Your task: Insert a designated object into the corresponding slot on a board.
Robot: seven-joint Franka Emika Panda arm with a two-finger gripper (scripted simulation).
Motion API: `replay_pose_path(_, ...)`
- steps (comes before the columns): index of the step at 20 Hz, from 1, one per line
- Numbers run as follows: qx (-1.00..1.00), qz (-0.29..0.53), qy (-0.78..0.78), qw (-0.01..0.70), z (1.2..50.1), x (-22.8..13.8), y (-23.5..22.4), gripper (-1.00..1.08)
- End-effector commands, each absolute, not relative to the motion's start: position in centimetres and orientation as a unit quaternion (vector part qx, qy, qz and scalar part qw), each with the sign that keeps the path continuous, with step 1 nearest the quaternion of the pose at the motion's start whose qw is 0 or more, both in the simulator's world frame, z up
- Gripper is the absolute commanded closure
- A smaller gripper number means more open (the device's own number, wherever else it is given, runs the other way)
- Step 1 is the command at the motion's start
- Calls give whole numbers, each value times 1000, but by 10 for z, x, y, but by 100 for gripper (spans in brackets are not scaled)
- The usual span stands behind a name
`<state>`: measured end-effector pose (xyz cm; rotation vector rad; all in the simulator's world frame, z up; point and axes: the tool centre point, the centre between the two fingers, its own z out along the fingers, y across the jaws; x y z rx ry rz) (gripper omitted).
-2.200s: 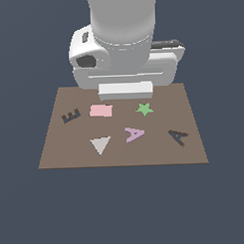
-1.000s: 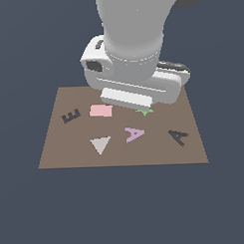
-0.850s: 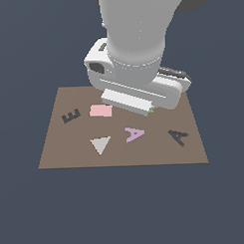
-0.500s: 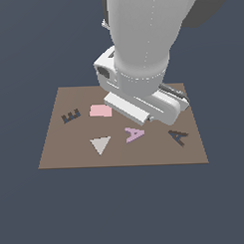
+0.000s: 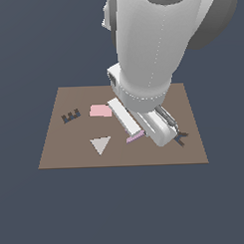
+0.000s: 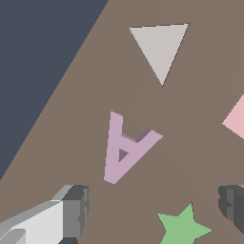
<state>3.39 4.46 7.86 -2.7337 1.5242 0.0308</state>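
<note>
The lilac A-shaped piece (image 6: 125,148) lies flat on the brown board (image 6: 190,157). In the exterior view only its edge (image 5: 135,137) shows under the arm. My gripper (image 6: 153,202) is open and empty, low over the board, with the piece just ahead of the gap between the fingers (image 6: 76,207) and not touching them. The dark A-shaped slot (image 5: 183,137) peeks out beside the hand at the exterior view's right, partly hidden by the arm.
On the board lie a grey triangle (image 5: 100,144), a pink rectangle (image 5: 100,111) and a green star (image 6: 183,228) close to the gripper. A dark E-shaped recess (image 5: 71,116) sits at the exterior view's left. The board's edge (image 6: 71,90) runs near the piece.
The arm has come down and swung toward the exterior view's right and front. It now covers the green star, most of the lilac piece and part of the A slot.
</note>
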Motion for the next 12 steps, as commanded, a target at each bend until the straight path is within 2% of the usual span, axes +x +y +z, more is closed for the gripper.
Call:
replay_pose_path(1, -851, 8, 524, 5, 73, 39, 45, -92)
replay_pose_path(12, -775, 2, 632, 1, 56, 55, 41, -92)
